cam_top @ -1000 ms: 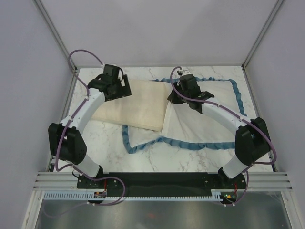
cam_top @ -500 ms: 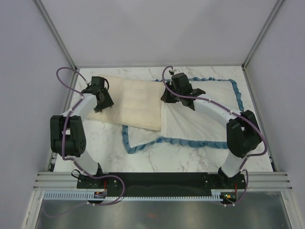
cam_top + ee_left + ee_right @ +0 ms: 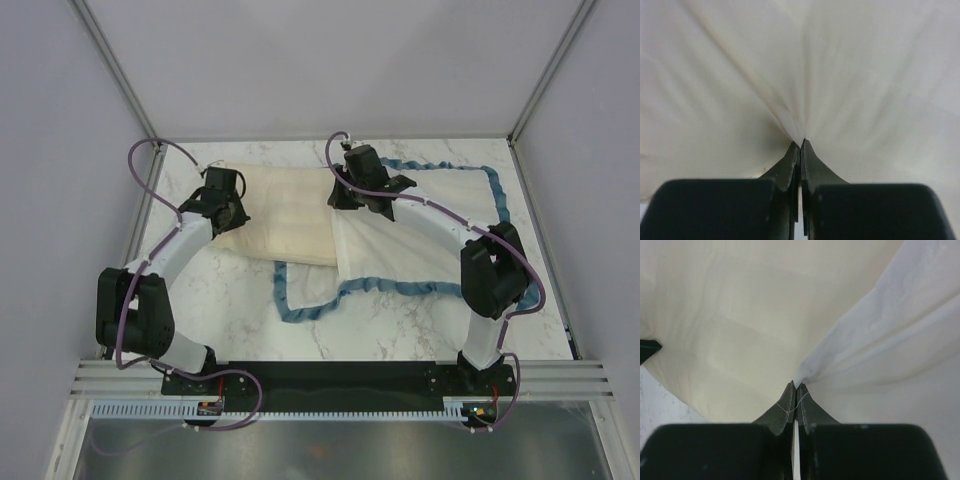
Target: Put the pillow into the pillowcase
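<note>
The cream pillow (image 3: 288, 212) lies at the back left of the marble table. My left gripper (image 3: 236, 208) is at its left end, shut on a pinch of cream pillow cloth (image 3: 805, 100), which puckers at the left gripper's (image 3: 800, 144) tips. The pillowcase (image 3: 425, 235) lies to the right, white inside up, with a blue ruffled edge (image 3: 385, 285). At the pillow's right end my right gripper (image 3: 342, 198) is shut on the pillowcase's white edge. In the right wrist view that white cloth (image 3: 890, 345) bunches at the right gripper (image 3: 795, 386), over the pillow (image 3: 740, 320).
A loop of blue ruffle (image 3: 298, 300) lies on the table in front of the pillow. Grey enclosure walls and metal posts (image 3: 130, 95) stand close on the left, back and right. The black arm-base rail (image 3: 340, 378) runs along the near edge.
My left gripper has gone from open to shut on the pillow's left end. The right gripper has drawn the pillowcase edge leftward over the pillow's right end.
</note>
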